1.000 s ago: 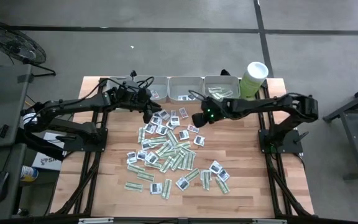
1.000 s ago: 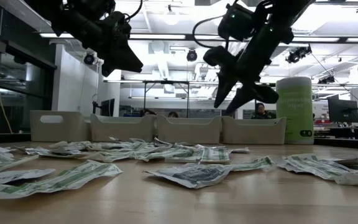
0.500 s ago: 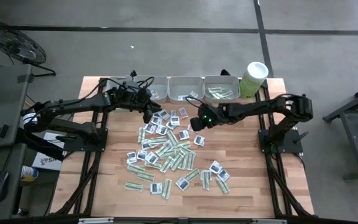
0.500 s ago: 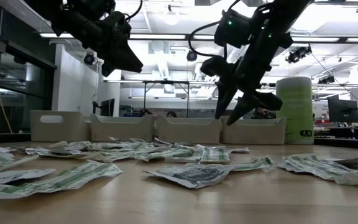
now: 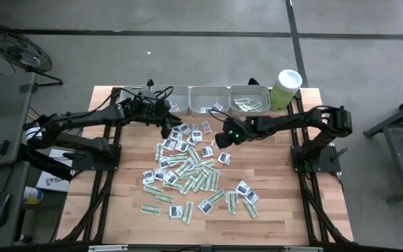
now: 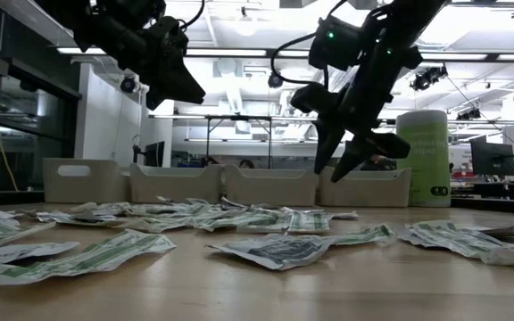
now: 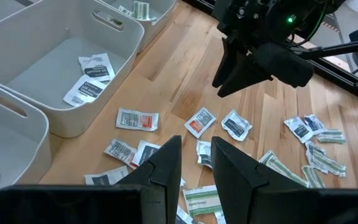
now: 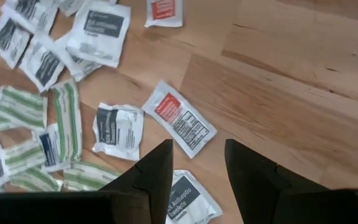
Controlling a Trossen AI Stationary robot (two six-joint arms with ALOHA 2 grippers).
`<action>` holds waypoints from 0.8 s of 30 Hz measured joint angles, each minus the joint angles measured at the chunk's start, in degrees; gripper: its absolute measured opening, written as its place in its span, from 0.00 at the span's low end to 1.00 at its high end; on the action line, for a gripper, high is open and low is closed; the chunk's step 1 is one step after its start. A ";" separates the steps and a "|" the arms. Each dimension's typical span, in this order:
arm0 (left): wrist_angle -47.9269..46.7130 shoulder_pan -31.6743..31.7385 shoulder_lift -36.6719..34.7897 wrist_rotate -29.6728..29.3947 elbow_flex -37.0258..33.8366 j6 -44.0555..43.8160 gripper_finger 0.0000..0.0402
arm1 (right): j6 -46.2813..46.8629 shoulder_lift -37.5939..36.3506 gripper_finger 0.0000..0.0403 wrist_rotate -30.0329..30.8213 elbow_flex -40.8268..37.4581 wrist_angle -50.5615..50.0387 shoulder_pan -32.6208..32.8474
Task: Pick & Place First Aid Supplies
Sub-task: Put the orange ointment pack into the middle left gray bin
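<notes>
R gripper (image 5: 220,139) hovering w/ fingers apart, empty, over sachets (image 5: 187,168) near far trays (image 5: 208,99); L gripper (image 5: 168,128) waiting left, slightly parted, empty.

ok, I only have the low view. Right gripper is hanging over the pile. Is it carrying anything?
Observer: No. The right wrist view shows the right gripper with its jaws open and nothing between them. The nearest piece ahead of it is a white sachet with a red mark, flat on the wood.
Operator: left arm?
Observer: The left gripper hangs over the pile's edge near the trays, jaws open and empty.
Operator: anything in the trays? Their walls block me.
Observer: From above, the right-hand tray holds green strips.
</notes>
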 joint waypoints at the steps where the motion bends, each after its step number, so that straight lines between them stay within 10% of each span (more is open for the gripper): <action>1: 0.00 0.00 0.00 0.00 -0.02 0.21 0.22 | -2.46 0.00 0.35 -0.33 0.00 0.15 0.00; 13: -0.02 0.00 0.00 -0.07 -0.02 0.30 0.22 | -47.77 1.27 0.35 -0.30 0.00 4.68 2.10; 24: -0.09 0.00 0.02 -0.31 -0.02 0.30 0.22 | -55.58 6.36 0.35 3.85 -0.04 8.75 2.91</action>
